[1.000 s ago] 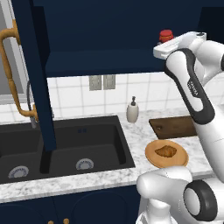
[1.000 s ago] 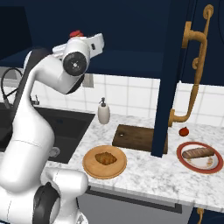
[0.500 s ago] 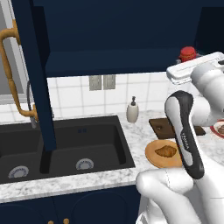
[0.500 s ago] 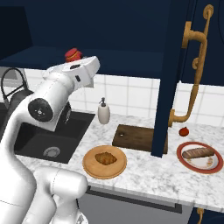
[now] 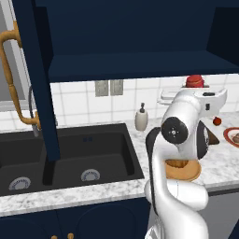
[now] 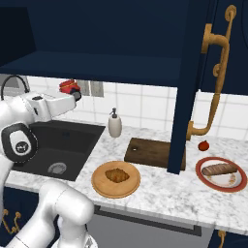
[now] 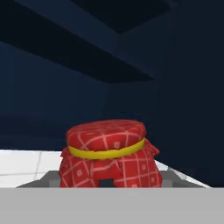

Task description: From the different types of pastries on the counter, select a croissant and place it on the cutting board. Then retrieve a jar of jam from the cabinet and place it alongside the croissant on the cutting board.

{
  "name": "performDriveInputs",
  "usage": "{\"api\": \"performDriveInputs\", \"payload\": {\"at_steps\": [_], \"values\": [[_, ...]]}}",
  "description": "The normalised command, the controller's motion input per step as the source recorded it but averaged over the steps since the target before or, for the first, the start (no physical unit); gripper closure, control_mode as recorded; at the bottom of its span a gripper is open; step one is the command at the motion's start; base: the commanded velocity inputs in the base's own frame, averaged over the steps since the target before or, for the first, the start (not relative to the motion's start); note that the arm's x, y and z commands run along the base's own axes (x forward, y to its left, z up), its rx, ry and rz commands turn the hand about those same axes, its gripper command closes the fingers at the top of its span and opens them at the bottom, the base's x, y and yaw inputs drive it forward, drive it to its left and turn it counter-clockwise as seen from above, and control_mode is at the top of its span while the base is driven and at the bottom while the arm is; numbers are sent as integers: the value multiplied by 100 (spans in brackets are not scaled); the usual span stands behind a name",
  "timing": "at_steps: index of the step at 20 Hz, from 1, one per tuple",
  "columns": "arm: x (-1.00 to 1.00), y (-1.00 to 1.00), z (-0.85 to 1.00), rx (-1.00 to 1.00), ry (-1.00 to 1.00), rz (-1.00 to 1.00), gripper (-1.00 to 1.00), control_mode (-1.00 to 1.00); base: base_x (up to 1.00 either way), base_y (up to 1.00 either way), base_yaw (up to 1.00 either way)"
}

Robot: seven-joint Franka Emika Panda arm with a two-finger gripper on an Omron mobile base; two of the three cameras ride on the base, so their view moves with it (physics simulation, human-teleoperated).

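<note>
Your end effector [image 6: 72, 93] grips the small red checked-cloth jam jar [image 7: 108, 153]; descending, it could clip the open navy cabinet door [image 6: 186, 87] beside the dark brown wooden cutting board [image 6: 147, 151].

Open cabinet door [image 6: 186, 87] overhanging cutting board [image 6: 147, 151], left part bare

- The left base view looks forward and down from behind the arm's left, over the black double sink [image 5: 70, 163] toward the white marble counter [image 5: 219, 163].
- The right base view faces the same counter [image 6: 164, 193] from the other side; both share the round light-tan wooden plate [image 6: 99, 186].
- The hand view sits very near the red cloth-topped jar [image 7: 107, 153].
</note>
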Motion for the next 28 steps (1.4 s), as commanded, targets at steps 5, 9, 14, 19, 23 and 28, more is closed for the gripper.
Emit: {"api": "performDriveInputs", "payload": {"at_steps": [5,9,14,19,23,28], "values": [[38,-47,-100,12,10,-45,100,-100,0,0,0],[91,-20,-100,26,-3,-13,100,-100,0,0,0],[100,3,-100,11,-1,19,100,-100,0,0,0],[100,-11,-64,18,1,27,100,-100,0,0,0],[93,-53,-11,11,5,26,100,-100,0,0,0],[40,-61,-38,2,3,31,100,-100,0,0,0]]}}
